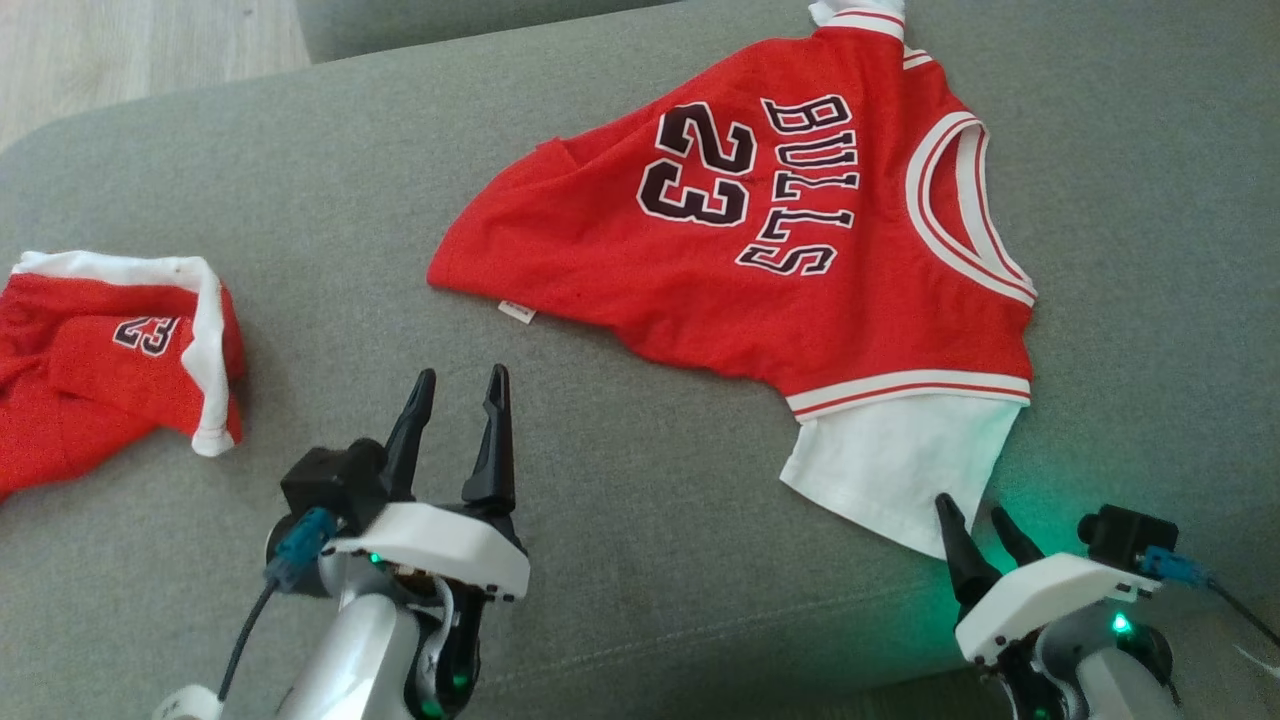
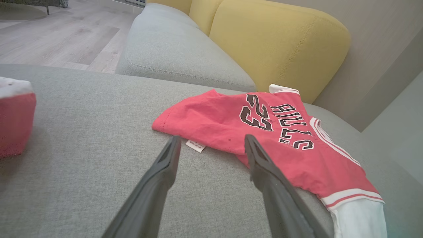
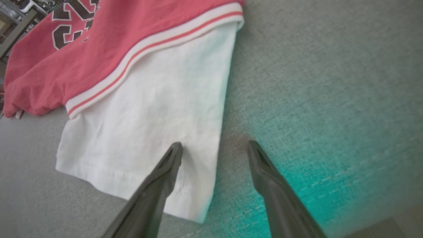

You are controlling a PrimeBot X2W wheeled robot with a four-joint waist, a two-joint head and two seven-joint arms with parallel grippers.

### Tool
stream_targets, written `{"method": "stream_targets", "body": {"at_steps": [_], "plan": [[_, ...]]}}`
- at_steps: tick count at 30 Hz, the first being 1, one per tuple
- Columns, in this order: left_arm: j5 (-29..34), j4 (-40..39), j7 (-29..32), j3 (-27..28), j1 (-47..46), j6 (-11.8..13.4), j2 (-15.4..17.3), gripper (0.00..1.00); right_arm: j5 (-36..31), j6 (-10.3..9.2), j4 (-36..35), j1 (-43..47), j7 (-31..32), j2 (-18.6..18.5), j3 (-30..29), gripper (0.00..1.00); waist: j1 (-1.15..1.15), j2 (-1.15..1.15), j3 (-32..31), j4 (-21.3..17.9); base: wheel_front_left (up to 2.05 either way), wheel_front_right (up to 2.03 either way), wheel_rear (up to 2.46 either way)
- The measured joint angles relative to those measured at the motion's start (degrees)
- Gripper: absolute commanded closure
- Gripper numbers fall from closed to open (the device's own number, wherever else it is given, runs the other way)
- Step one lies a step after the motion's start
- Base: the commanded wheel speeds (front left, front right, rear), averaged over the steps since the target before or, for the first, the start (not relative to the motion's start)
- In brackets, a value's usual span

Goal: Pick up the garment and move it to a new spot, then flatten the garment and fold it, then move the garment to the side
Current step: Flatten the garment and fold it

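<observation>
left gripper [image 1: 462,372]: fingers spread wide, empty; over bare grey cushion [image 1: 650,520], just short of the jersey [image 1: 760,270] hem.
right gripper [image 1: 968,505]: spread wide, empty; one finger over the white sleeve [image 1: 900,470] corner, the other over cushion.
jersey: red, "BULLS 23", lying mostly flat mid-cushion, white sleeve toward right gripper.
second red garment [image 1: 110,350]: bunched at left, well apart from jersey.
</observation>
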Motion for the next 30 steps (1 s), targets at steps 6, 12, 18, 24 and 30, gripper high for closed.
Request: {"method": "stream_targets", "body": {"at_steps": [6, 12, 18, 24, 30], "plan": [[0.0, 0.3, 0.0, 0.3, -0.4, 0.0, 0.0, 0.00, -0.3, -0.04, 2.1, -1.4, -1.8, -1.0, 2.2, 1.00, 0.00, 0.00, 0.3, 0.2, 0.00, 0.00, 0.00], [1.5, 2.7, 0.0, 1.8, -0.7, 0.1, 0.0, 0.00, -6.7, 0.00, 2.0, -3.8, -3.8, 0.0, -0.4, 1.00, 0.00, 0.00, 0.4, -1.1, 0.00, 0.00, 0.00], [3.1, 8.6, 0.0, 3.0, -4.6, 0.2, 0.0, 0.00, -13.4, 0.00, -4.9, -5.4, -3.9, 0.1, -7.0, 1.00, 0.00, 0.00, 1.1, -3.2, 0.00, 0.00, 0.00], [4.3, 14.1, 0.0, 3.4, -8.9, -0.2, -0.2, 0.00, -16.2, 0.00, -15.2, -5.5, 0.3, 0.1, -10.3, 1.00, 0.00, 0.00, 2.6, -4.9, 0.00, 0.00, 0.00], [4.8, 23.3, 0.0, 4.8, -14.2, -0.6, -0.2, 0.00, -16.3, 0.00, -22.3, -5.3, 3.8, 0.2, -10.5, 1.00, 0.00, 0.00, 5.0, -5.7, 0.00, 0.00, 0.00]]}}
